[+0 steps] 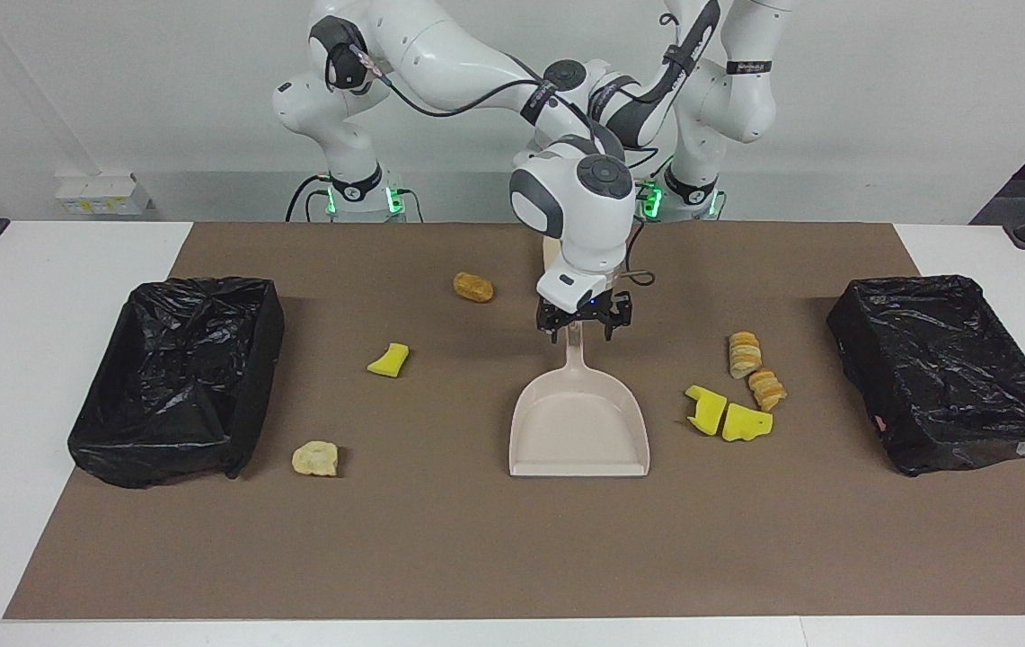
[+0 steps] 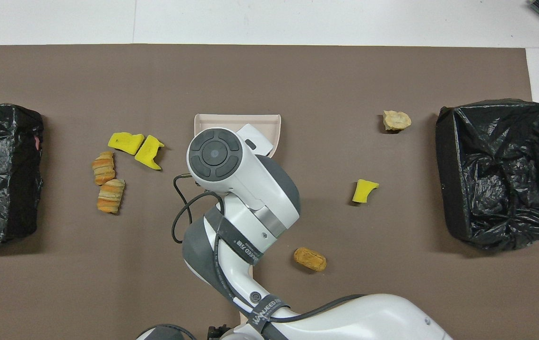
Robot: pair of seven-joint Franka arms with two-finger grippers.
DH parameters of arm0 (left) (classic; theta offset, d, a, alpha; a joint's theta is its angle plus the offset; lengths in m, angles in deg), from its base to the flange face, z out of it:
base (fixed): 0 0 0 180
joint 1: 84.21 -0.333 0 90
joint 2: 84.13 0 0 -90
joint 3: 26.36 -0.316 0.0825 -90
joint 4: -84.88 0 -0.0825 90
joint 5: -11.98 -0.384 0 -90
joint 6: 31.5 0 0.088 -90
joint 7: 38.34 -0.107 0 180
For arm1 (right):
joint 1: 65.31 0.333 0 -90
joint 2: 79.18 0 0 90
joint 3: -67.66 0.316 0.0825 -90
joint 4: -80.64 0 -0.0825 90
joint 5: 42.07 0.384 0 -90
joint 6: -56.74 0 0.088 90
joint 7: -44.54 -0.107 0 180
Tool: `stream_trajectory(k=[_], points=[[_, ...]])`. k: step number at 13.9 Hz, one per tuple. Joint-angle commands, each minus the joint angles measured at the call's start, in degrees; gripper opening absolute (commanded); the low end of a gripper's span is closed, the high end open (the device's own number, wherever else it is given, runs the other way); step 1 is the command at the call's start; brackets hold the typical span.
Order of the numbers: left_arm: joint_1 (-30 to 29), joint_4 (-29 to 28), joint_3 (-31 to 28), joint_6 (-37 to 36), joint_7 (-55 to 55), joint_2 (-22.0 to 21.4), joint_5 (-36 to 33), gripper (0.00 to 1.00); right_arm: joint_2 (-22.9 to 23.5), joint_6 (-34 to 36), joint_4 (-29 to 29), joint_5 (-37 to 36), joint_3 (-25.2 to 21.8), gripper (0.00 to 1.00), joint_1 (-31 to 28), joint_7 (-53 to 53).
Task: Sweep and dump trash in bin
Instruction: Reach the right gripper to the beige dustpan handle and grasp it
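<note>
Nearest the robots, just past the dustpan's (image 1: 579, 422) handle end: brush (image 2: 244, 317), mostly hidden under the right arm. Left gripper (image 2: 215, 330) beside it, barely in sight at the overhead view's bottom edge; spread wide, nothing seen in it, waiting.

Also nearer to the robots than the dustpan, toward the right arm's end: brown lump (image 1: 473, 287).

At the dustpan's handle (image 1: 574, 355): right gripper (image 1: 582, 325), still well above the handle, fingers apart, not yet clamped.

Level with the dustpan's handle, toward the right arm's end: single yellow wedge (image 1: 388, 359). Toward the left arm's end: two striped bread lumps (image 1: 744, 353), then, level with the pan itself, two yellow wedges (image 1: 707, 409) touching each other.

Farthest, level with the dustpan's mouth, toward the right arm's end: pale lump (image 1: 315, 458), near a black-lined bin (image 1: 198, 286). Second bin (image 1: 912, 283) well apart from the dustpan at the left arm's end.

Probably light, soft and spongy, this trash; likely to skid or roll ahead of bristles. Better swept than pinched. Dustpan likely stiff, light plastic: best taken on the handle, squarely.
</note>
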Motion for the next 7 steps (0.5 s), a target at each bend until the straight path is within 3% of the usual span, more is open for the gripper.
stream_trajectory(k=[1,3,4,5,7], points=[[2.0,-0.2,-1.0,-0.3,1.7,-0.3,0.3,0.82,-0.9,-2.2,3.6,-1.7,-0.1,0.84,-0.2,0.1],[2.1,-0.2,-1.0,-1.0,1.6,-0.3,0.3,0.21,-1.5,-3.0,5.6,-1.7,-0.1,0.83,-0.3,0.3],[2.1,-0.2,-1.0,-1.1,1.7,-0.3,0.3,0.05,-1.9,-3.7,6.6,-1.7,-0.1,0.83,-0.3,0.3],[2.1,-0.2,-1.0,-1.5,1.7,-0.3,0.2,0.00,-2.0,-3.8,6.8,-1.7,-0.1,0.82,-0.3,0.3],[2.1,0.0,-1.1,-2.3,0.9,-0.3,0.2,0.00,-2.1,-4.1,7.0,-1.6,0.0,0.72,-0.3,0.6]])
